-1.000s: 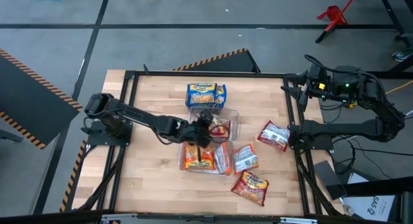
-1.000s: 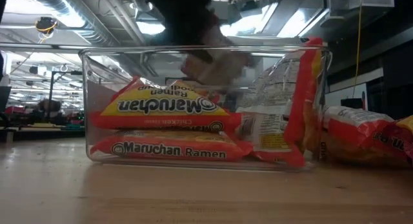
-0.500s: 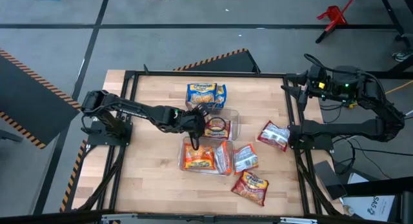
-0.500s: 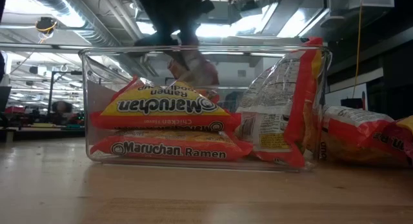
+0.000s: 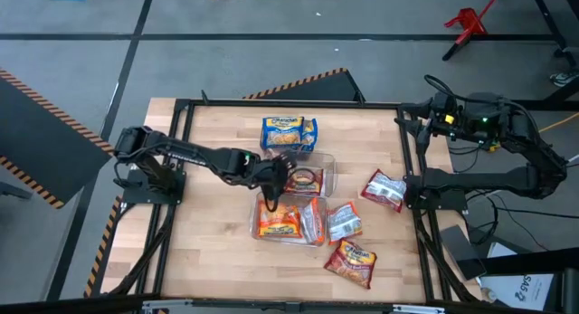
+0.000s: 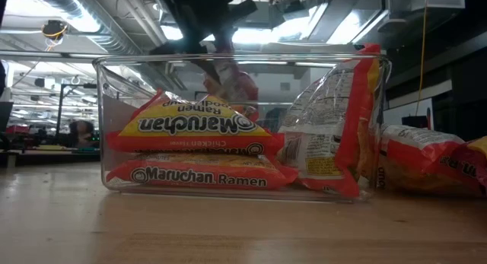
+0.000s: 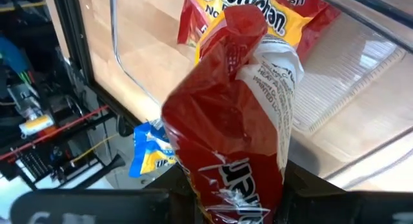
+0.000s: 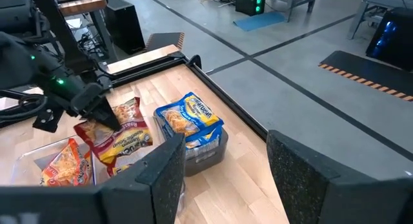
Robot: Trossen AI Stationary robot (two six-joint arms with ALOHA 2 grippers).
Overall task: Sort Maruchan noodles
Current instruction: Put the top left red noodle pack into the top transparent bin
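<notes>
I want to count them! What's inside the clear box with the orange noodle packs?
The clear bin holds two orange packets stacked flat and a red-and-silver packet standing on edge. Anything behind them is hidden.

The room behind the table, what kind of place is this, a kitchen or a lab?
Most likely a robotics lab or workshop, not a kitchen: bare concrete floor with hazard-striped mats, exposed ceiling ducts, and equipment racks beyond the black-framed wooden table.

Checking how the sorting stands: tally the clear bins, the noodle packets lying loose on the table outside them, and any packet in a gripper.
clear bins: 3
loose packets: 3
held packet, in the left gripper: 1
Total: 7 (packets inside the bins not counted)
</notes>
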